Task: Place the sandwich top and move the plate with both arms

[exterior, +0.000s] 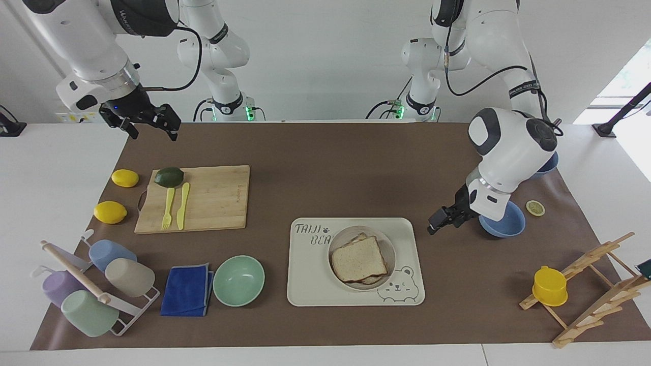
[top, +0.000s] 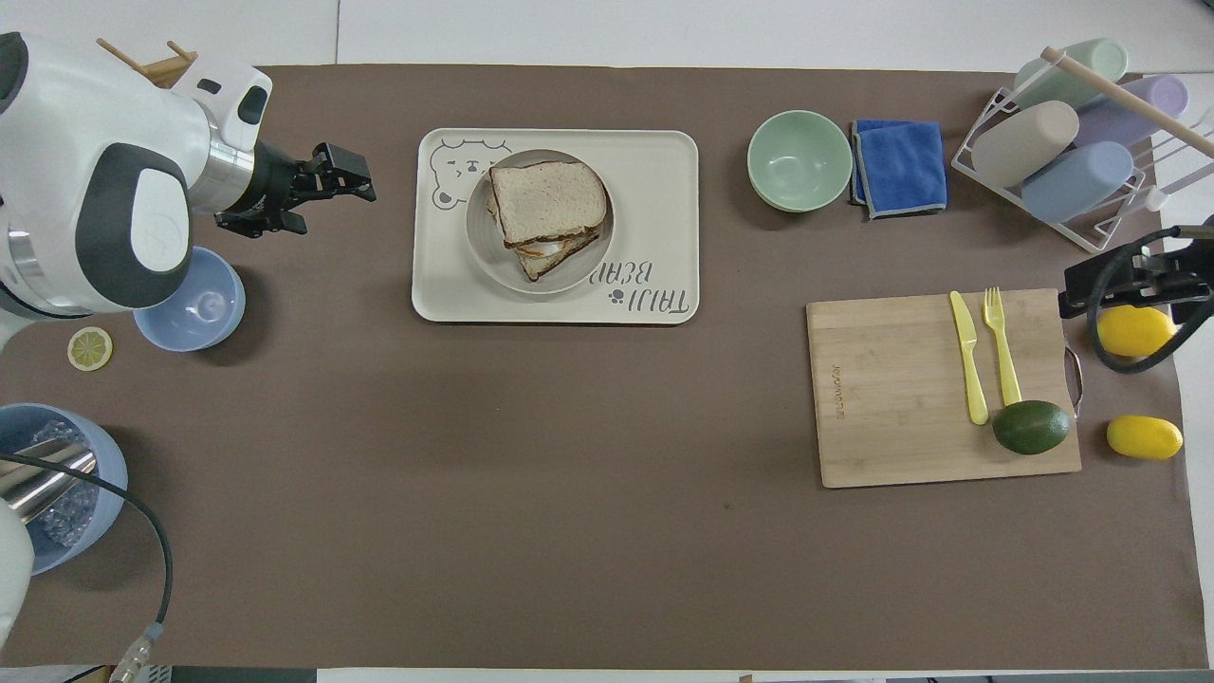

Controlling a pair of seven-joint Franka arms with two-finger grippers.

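Observation:
The sandwich top [exterior: 358, 263] lies flat on the lower slice and filling on the plate [exterior: 385, 243], which sits on the bear-printed tray [exterior: 310, 284]. In the overhead view the bread [top: 548, 199] covers most of the plate [top: 484, 249]. My left gripper [exterior: 437, 221] is open and empty, raised over the brown mat between the tray and a blue bowl [exterior: 503, 223]; it also shows in the overhead view [top: 346, 175]. My right gripper [exterior: 151, 131] is open and empty, waiting over the mat's edge near the cutting board.
A mint bowl [exterior: 238, 280] and a blue cloth [exterior: 187, 290] lie beside the tray. A cutting board [exterior: 213, 198] holds an avocado, fork and knife, with two lemons beside it. A cup rack [exterior: 86, 284], a wooden rack with a yellow cup [exterior: 549, 285] and a ladle bowl [top: 47, 493] stand at the table's ends.

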